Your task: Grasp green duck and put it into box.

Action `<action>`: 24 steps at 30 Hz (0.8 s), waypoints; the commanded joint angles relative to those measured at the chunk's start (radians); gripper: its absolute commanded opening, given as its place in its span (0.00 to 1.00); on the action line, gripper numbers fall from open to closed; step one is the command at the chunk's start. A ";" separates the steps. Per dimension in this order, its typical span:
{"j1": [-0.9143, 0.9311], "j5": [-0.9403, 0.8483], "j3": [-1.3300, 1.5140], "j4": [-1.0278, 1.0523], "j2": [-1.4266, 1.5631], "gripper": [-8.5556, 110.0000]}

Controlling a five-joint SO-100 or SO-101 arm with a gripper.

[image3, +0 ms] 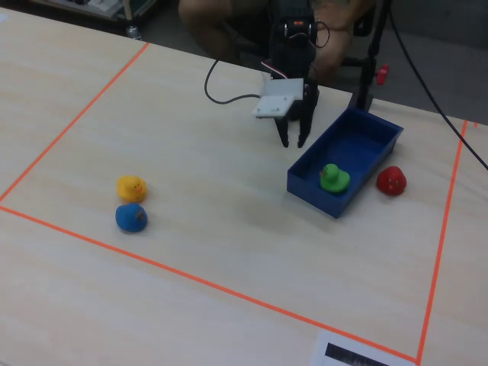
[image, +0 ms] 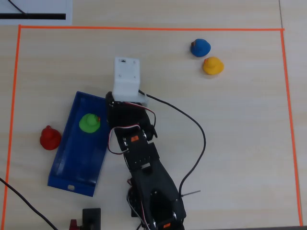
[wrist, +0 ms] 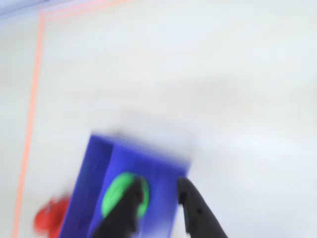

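The green duck (image: pixel 89 122) sits inside the blue box (image: pixel 79 160), near its far end in the overhead view. It is also in the box in the fixed view (image3: pixel 333 178), near the box's front wall (image3: pixel 313 195). My gripper (image3: pixel 292 142) hangs above the table just left of the box, open and empty. In the blurred wrist view my gripper (wrist: pixel 157 192) has its jaws apart over the box (wrist: pixel 96 168), and the left finger partly covers the green duck (wrist: pixel 115 193). In the overhead view the white wrist mount (image: pixel 126 79) hides the fingers.
A red duck (image: pixel 50 137) lies just outside the box, on the side away from the arm (image3: pixel 391 181). A blue duck (image: pixel 200 47) and a yellow duck (image: pixel 212 65) sit together far from the box. Orange tape (image: pixel 144 28) frames the work area. A cable (image: pixel 196 143) trails beside the arm.
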 commanded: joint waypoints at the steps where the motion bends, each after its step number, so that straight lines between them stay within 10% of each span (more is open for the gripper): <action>1: 0.057 -0.046 0.167 -0.210 0.213 0.07; 11: 0.183 -0.158 0.592 -0.367 0.597 0.07; 24: 0.212 -0.124 0.730 0.055 0.808 0.07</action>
